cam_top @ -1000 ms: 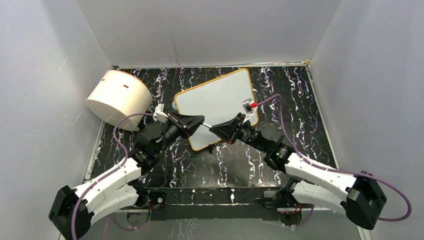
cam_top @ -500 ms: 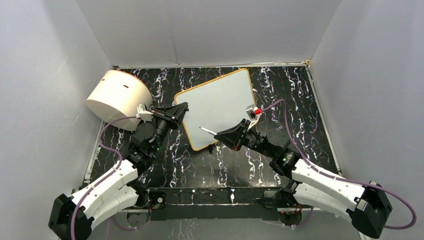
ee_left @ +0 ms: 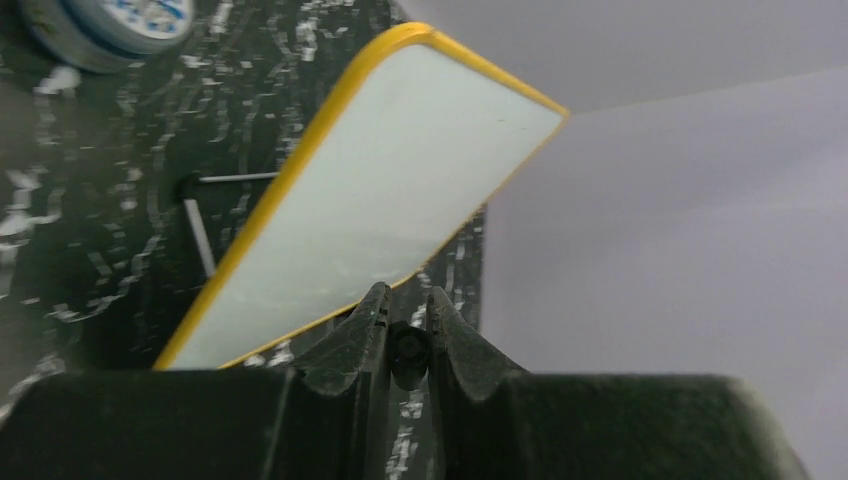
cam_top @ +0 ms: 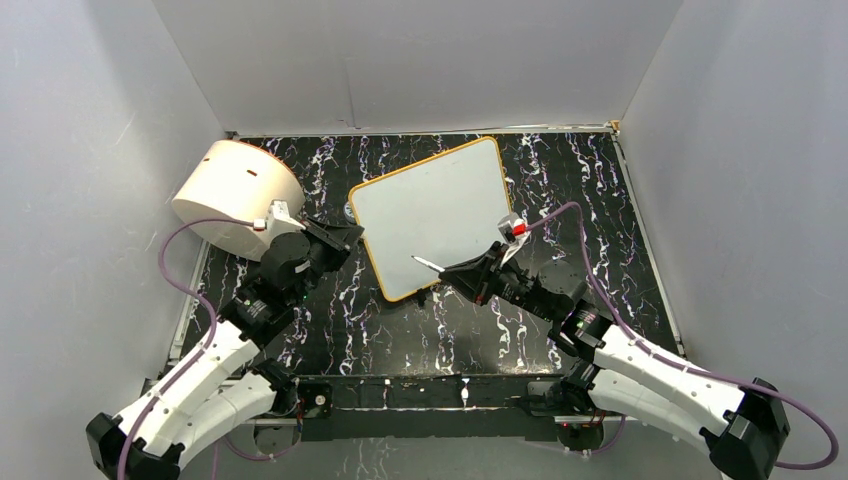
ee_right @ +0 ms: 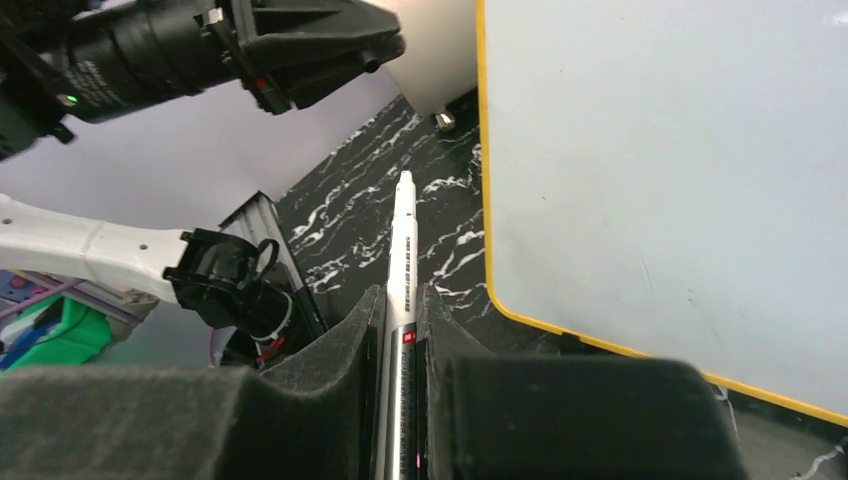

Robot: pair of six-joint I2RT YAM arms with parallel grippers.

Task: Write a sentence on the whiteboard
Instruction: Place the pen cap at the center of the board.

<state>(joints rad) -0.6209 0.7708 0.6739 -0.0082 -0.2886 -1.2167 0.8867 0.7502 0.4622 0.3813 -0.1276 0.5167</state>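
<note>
**Whiteboard** point(cam_top: 430, 205)
- Build: a thin, stiff panel with a glossy face and an orange-yellow rim. It is judged light and slick.
- Handling: it seems propped at a slant, so it may skid or rock under pen pressure. Any steadying is best done at the rim, not on the face.
- Place: on the desk point(cam_top: 600, 200), just ahead of the right pincer point(cam_top: 447, 268) and just beside the left pincer point(ee_left: 405, 300), on that pincer's right.
- Face: blank, with none of the sentence on it.

**Marker** point(ee_right: 403, 240)
- Build: a slim white barrel, rigid, smooth and light.
- Grip: the right pincer is closed tight on the lower barrel, and the nib end juts forward past the fingertips. A hold this far back leaves the nib free, but it may let the barrel pivot when pressed.

**Left pincer**
- Grip: it is nearly closed, pinching a small dark cap point(ee_left: 408, 352), which is judged to be the marker's.

**Also present**
- A cream cylinder point(cam_top: 235, 190) stands behind the left pincer.
- A round tin point(ee_left: 110, 22) lies just behind that pincer's fingertips.

**Not determinable**
- Whether the nib is over the board or short of its rim, since the views disagree, and how high it is above the face.
- The board's feet and prop, which are mostly hidden beneath it.
- The cap, of which only one end shows.
- The tin, which is cut off by the frame edge.
</note>
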